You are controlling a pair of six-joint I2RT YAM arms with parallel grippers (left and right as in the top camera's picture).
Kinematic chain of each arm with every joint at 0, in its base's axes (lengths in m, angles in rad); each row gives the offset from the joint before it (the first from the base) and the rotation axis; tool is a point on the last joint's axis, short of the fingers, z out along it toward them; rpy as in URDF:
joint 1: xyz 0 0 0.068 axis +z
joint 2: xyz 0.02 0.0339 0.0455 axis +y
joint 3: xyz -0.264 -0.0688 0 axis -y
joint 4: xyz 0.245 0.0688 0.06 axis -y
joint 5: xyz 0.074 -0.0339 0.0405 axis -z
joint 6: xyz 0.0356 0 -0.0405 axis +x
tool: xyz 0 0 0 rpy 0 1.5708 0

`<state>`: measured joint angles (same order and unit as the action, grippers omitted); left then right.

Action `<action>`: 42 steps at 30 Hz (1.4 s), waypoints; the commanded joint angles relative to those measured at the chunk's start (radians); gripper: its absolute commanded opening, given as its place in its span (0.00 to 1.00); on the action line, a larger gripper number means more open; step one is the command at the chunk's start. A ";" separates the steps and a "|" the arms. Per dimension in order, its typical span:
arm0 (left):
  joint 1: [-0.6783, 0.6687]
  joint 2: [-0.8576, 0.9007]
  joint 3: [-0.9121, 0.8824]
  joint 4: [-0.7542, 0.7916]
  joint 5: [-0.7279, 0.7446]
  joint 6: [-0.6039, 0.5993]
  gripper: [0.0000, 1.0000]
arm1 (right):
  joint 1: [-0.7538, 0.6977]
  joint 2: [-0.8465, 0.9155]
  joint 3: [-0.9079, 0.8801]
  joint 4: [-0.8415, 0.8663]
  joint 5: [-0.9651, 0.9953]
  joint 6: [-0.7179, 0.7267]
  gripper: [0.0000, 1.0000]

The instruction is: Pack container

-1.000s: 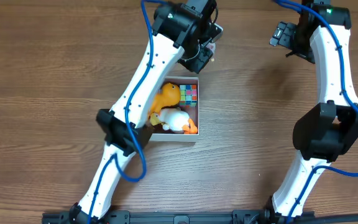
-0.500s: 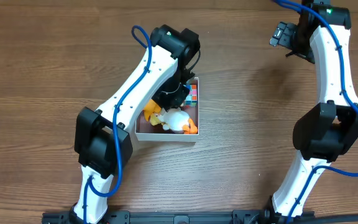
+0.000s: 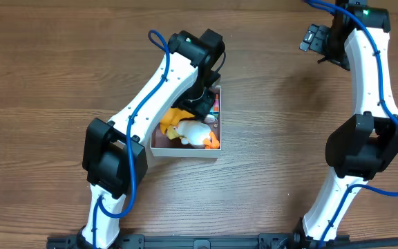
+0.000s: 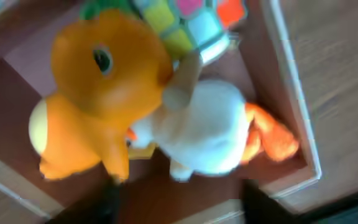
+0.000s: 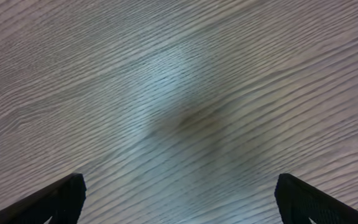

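Light, flimsy-looking box (image 3: 184,153) sits on the desk (image 3: 268,138) beneath the left jaws, parted over its soft toys (image 3: 195,133), the right jaws parted well away; I'd pinch a wall near a corner.

i see the shallow white-walled square container (image 3: 184,152) holding an orange plush toy (image 4: 98,81), a white plush toy (image 4: 207,127) touching its right side, and a multicoloured plastic cube (image 4: 188,22) behind both.

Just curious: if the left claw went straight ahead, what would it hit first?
Likely the white plush toy, pressed against the orange plush toy in the container; depth is unclear.
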<state>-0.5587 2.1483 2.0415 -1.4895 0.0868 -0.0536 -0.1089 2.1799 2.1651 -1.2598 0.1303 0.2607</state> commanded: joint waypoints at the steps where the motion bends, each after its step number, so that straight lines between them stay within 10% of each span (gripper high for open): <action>1: -0.002 -0.024 0.019 0.058 0.018 -0.028 0.93 | 0.002 -0.010 0.002 0.003 0.000 0.002 1.00; 8: 0.034 -0.024 0.078 0.160 -0.135 -0.087 1.00 | 0.002 -0.010 0.002 0.003 0.000 0.002 1.00; 18: 0.345 -0.025 0.839 -0.200 -0.169 -0.163 1.00 | 0.002 -0.010 0.002 0.003 0.000 0.002 1.00; 34: 0.510 -0.592 0.256 -0.200 -0.277 -0.233 1.00 | 0.002 -0.010 0.002 0.003 0.000 0.002 1.00; 42: 0.559 -0.608 0.223 -0.200 -0.227 -0.268 1.00 | 0.002 -0.010 0.002 0.003 0.000 0.002 1.00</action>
<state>-0.0048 1.5429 2.2704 -1.6875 -0.1551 -0.2977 -0.1089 2.1799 2.1651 -1.2606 0.1303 0.2615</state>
